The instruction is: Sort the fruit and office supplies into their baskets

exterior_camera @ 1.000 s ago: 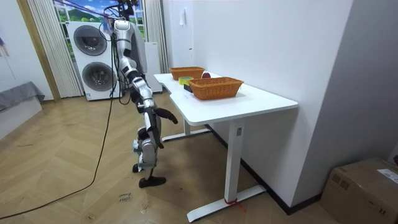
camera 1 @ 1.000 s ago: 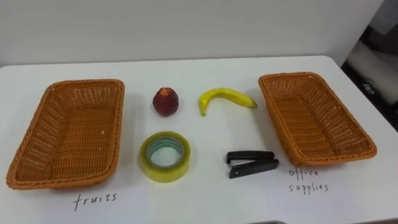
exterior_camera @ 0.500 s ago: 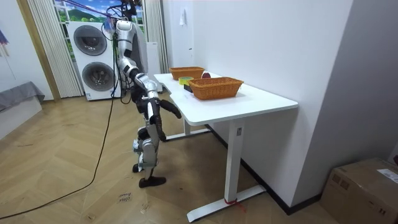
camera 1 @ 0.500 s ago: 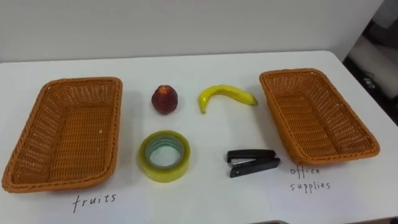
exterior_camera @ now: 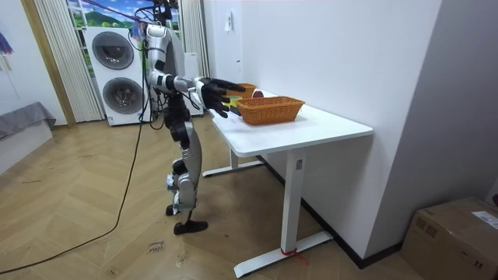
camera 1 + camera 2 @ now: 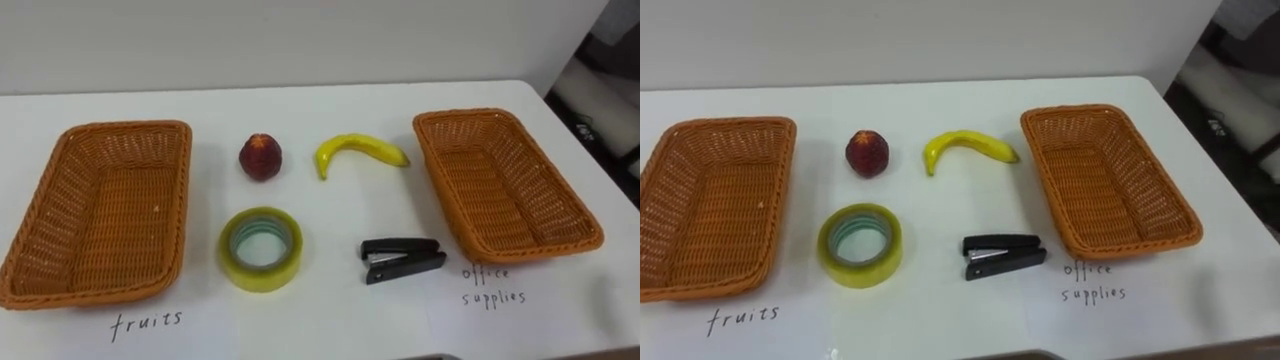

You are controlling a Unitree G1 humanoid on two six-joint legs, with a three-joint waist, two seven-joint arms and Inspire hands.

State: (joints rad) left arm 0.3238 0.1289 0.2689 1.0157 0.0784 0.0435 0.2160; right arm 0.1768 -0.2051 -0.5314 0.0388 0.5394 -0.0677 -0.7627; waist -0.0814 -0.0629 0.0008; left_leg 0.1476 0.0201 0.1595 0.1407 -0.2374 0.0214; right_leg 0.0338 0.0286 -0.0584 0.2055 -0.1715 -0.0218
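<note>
Baskets: left basket (image 6: 100,215) and right basket (image 6: 500,190), both empty, at the ends of the table (image 6: 330,320).
Banana (image 6: 355,148): far row; likely light and soft; grip mid-curve.
Tape (image 6: 240,270): near row; stiff; pinch the ring's wall.
Stapler (image 6: 402,260): beside the tape; hard, probably heaviest; grasp its sides.
Peach (image 6: 260,157): bruisable; cup gently.
Room view: right hand (image 5: 216,88) over the table edge, fingers spread, empty.

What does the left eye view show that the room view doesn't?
From above, the left eye view shows the banana and the written labels by the baskets. The room view shows the robot standing at the table's edge, its right hand held open over the table, with washing machines behind it and a box on the floor. Both show the fruit basket, the office basket and the white table.
</note>
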